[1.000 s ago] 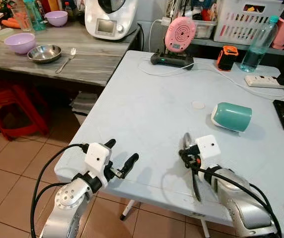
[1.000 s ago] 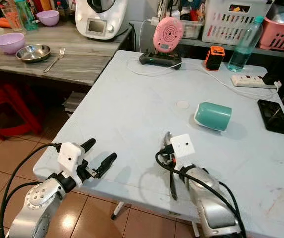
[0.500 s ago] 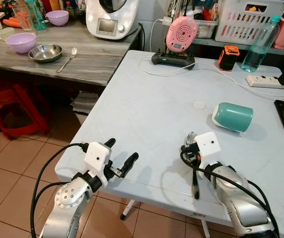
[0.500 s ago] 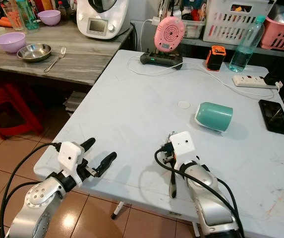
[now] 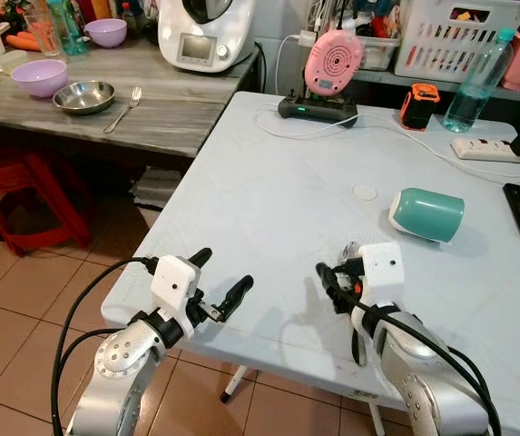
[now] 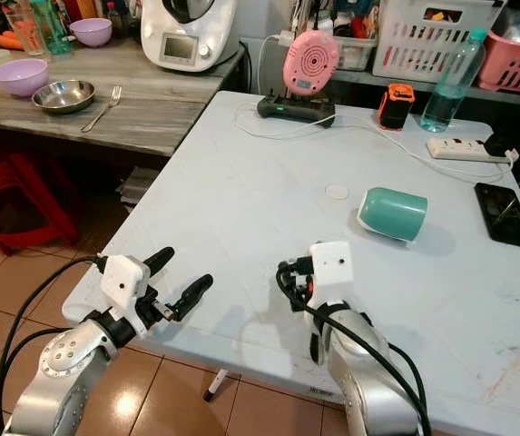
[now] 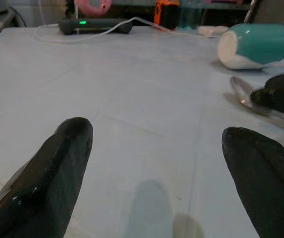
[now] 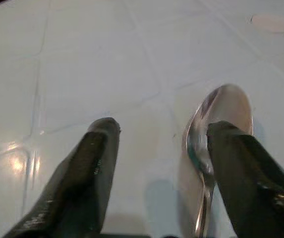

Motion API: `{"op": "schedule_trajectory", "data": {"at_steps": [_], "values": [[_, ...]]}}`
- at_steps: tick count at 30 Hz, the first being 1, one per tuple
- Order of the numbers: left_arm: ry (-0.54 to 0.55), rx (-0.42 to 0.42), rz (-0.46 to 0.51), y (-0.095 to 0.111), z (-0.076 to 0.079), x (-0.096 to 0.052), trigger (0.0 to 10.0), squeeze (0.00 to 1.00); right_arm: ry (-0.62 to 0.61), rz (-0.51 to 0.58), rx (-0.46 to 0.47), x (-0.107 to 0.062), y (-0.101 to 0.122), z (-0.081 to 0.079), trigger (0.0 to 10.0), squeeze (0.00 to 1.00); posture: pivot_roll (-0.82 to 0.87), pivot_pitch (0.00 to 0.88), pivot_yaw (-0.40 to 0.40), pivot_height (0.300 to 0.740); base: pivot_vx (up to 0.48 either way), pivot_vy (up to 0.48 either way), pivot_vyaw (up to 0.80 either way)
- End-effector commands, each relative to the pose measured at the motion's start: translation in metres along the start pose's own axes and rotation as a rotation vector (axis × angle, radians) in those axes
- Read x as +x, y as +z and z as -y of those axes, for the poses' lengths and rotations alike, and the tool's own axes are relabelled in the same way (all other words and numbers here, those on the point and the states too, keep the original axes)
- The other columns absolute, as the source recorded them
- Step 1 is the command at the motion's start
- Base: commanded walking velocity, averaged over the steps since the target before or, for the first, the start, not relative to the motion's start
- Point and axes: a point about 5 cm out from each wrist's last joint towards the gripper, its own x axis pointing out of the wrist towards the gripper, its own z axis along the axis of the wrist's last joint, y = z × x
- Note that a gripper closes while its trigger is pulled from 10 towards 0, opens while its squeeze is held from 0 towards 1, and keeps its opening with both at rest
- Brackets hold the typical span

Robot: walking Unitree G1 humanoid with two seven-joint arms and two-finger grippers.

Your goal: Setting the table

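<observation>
- Spoon [image 8: 216,130] on the white table [image 5: 269,191], near the front edge, bowl toward the teal cup [image 5: 426,214], handle running back toward the robot, long axis roughly front to back.
- Lay flat, no longer gripped: half a second ago clamped in the right gripper [image 8: 156,148], now released, fingers spread, one finger [image 8: 241,163] over the spoon's neck, the other off to the side.
- Probably meant the placing step was done; retreat next.
- Left gripper [image 5: 216,282] hovered at the table's near corner, fingers wide, holding nothing.
- Fork [image 5: 122,107], steel bowl [image 5: 83,96] waited on the wooden counter [image 5: 160,113], side by side.
</observation>
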Motion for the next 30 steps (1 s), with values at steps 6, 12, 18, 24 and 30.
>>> {"op": "schedule_trajectory", "data": {"at_steps": [6,12,18,24,30], "values": [[-0.014,0.016,0.015,0.005,-0.004,0.0,10.0,0.0,-0.022,-0.075,0.001,-0.013,-0.001,0.007,10.0,1.0,-0.05,0.05,-0.012,0.74,0.0,0.0,0.0],[-0.017,0.013,0.024,0.007,-0.005,0.003,10.0,0.0,-0.031,-0.098,0.007,-0.011,-0.004,0.007,10.0,1.0,-0.06,0.046,-0.011,0.74,0.0,0.0,0.0],[-0.03,0.013,0.023,0.007,-0.004,0.003,10.0,0.0,-0.027,-0.137,0.036,-0.005,-0.013,0.008,10.0,0.0,-0.05,0.044,-0.01,0.74,0.0,0.0,0.0],[-0.035,0.009,0.024,0.006,-0.002,0.003,10.0,0.0,-0.02,-0.141,0.032,0.0,-0.017,0.007,10.0,0.0,-0.05,0.044,-0.01,0.74,0.0,0.0,0.0],[-0.047,0.005,0.03,0.007,0.0,0.004,10.0,0.0,-0.077,-0.149,-0.005,0.007,-0.02,0.014,8.4,0.0,-0.05,0.044,-0.01,0.74,0.0,0.0,0.0]]}}
